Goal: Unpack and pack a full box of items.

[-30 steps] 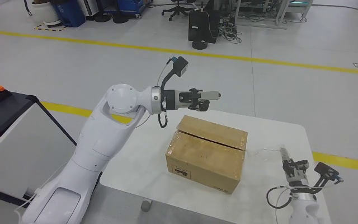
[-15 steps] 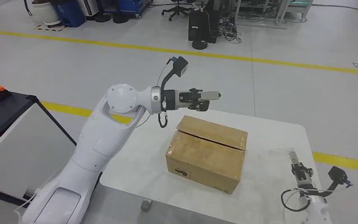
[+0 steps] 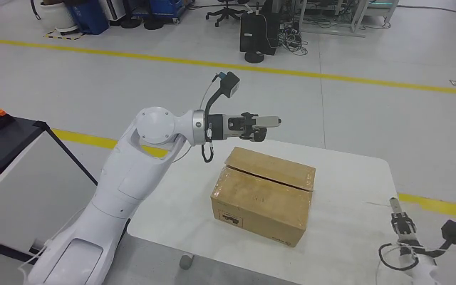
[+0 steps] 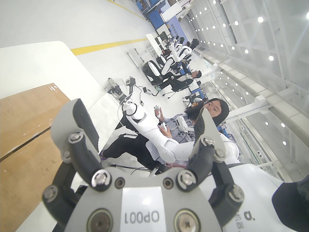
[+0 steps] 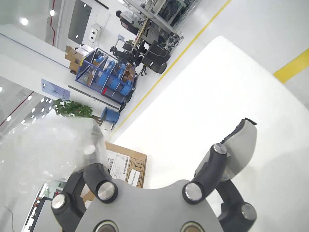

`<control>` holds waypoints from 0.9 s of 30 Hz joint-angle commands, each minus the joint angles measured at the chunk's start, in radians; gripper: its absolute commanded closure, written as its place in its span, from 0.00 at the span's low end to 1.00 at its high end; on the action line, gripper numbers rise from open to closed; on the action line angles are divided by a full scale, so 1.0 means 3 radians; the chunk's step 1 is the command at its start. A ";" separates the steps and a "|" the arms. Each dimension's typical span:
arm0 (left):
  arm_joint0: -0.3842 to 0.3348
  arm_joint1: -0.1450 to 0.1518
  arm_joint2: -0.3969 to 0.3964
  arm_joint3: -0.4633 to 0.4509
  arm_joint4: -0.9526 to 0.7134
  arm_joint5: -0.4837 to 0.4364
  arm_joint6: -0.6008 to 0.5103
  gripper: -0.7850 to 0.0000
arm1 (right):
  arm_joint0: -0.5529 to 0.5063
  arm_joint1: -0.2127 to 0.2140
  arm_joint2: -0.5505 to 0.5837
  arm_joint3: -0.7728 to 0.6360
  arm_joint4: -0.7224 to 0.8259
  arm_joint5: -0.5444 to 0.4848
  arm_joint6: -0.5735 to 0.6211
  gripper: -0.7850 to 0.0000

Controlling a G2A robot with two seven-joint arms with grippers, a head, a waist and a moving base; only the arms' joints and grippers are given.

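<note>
Unpacking looks to be just starting: box [image 3: 263, 196] is sitting closed mid-frame, left gripper [image 3: 271, 122] hovering spread at its upper left, right gripper [image 3: 396, 211] spread at lower right; next move is lifting a flap.

A white table with rounded corners [image 3: 349, 206] fills the middle. A yellow painted floor line [image 3: 107, 52] crosses toward 12 o'clock. Beyond it stand a black computer cabinet [image 3: 255, 34] and a black swivel chair [image 3: 226, 13]. Blue plastic bins [image 3: 89, 16] sit at 11 o'clock, and a dark side table [image 3: 18, 139] at 9 o'clock.
</note>
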 commanded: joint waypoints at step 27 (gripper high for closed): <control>0.0049 0.0003 -0.0024 0.0005 -0.0017 0.0007 0.0082 0.00 | -0.0636 0.0088 0.0244 -0.1259 -0.1210 -0.1729 0.0030 0.00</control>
